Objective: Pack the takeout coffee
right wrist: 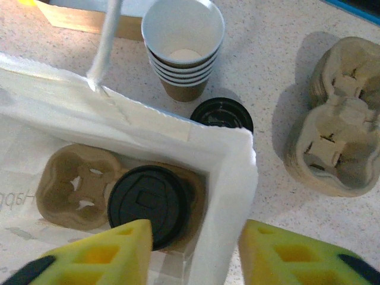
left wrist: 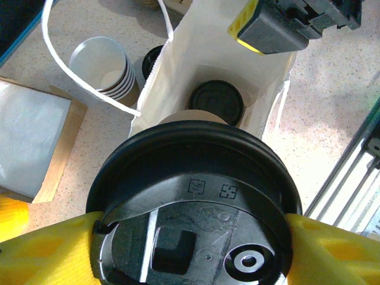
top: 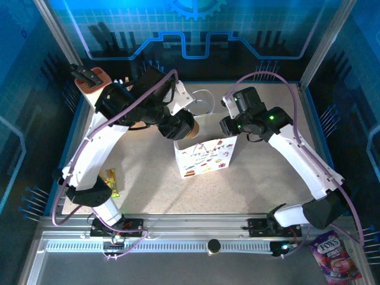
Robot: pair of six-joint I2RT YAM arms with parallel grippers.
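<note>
My left gripper (left wrist: pixel 193 237) is shut on a takeout coffee (left wrist: pixel 193 178), its black lid held between the yellow fingers (left wrist: pixel 47 249), above the open white paper bag (left wrist: pixel 172 77). In the top view this cup (top: pixel 185 126) hangs at the left part of the bag's (top: pixel 205 155) mouth. A second lidded coffee (right wrist: pixel 148 202) sits inside the bag in a beige pulp carrier (right wrist: pixel 74 184), whose other pocket is free. My right gripper (right wrist: pixel 196 237) is open, its jaws astride the bag's right wall (right wrist: pixel 228 178), one finger inside and one outside.
Behind the bag stand a stack of lidless paper cups (right wrist: pixel 183 47), loose black lids (right wrist: pixel 222 116) and a pile of pulp carriers (right wrist: pixel 335 142). A flat brown box with white paper (left wrist: pixel 29 142) lies to the left. A yellow packet (top: pixel 111 181) lies near the left arm's base.
</note>
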